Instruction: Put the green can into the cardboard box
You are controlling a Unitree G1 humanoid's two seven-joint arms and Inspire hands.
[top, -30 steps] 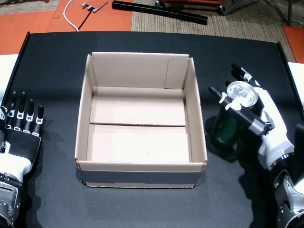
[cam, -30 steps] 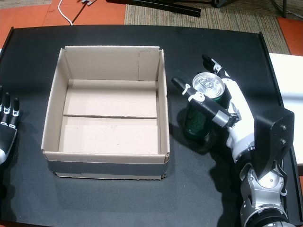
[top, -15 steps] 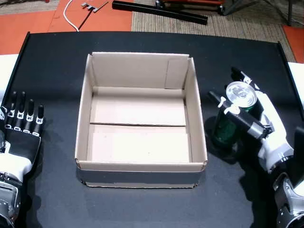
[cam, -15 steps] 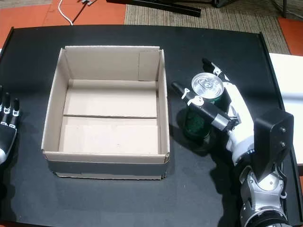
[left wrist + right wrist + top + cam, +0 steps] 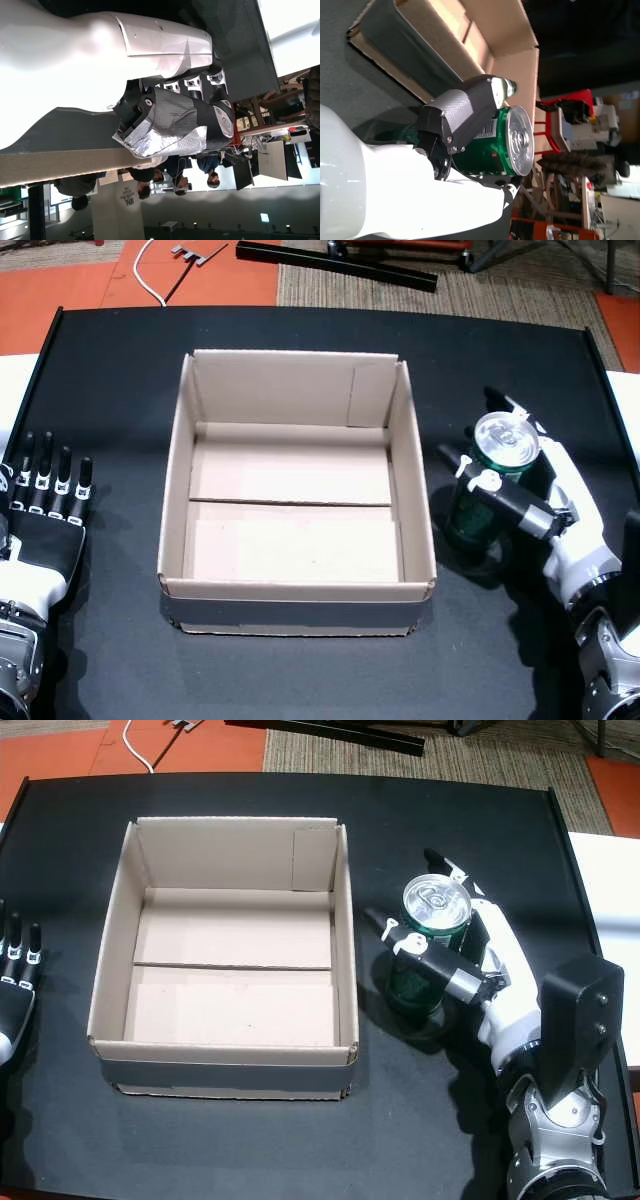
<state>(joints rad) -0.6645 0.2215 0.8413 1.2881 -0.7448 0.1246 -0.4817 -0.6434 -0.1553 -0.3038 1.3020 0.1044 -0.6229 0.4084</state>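
**Right robot hand tightens around the can beside the box**

Compared with a second ago, the right robot hand (image 5: 545, 502) has drawn in around the green can (image 5: 487, 490): the thumb now lies across the can's front just under its rim, where before it lay slightly higher. The can's silver top has shifted slightly, while its base stays on the black tabletop (image 5: 120, 370) at the same spot, just right of the box's right wall. The box itself has not moved and is empty.

The can stands within the right robot hand's grasp, palm to the right of it and fingers (image 5: 448, 868) reaching past its far side; the right wrist view shows the thumb (image 5: 462, 112) pressed on the green side of the can (image 5: 492, 150).

The left robot hand (image 5: 42, 515) remains flat on the tabletop left of the box, fingers straight and apart, holding nothing.
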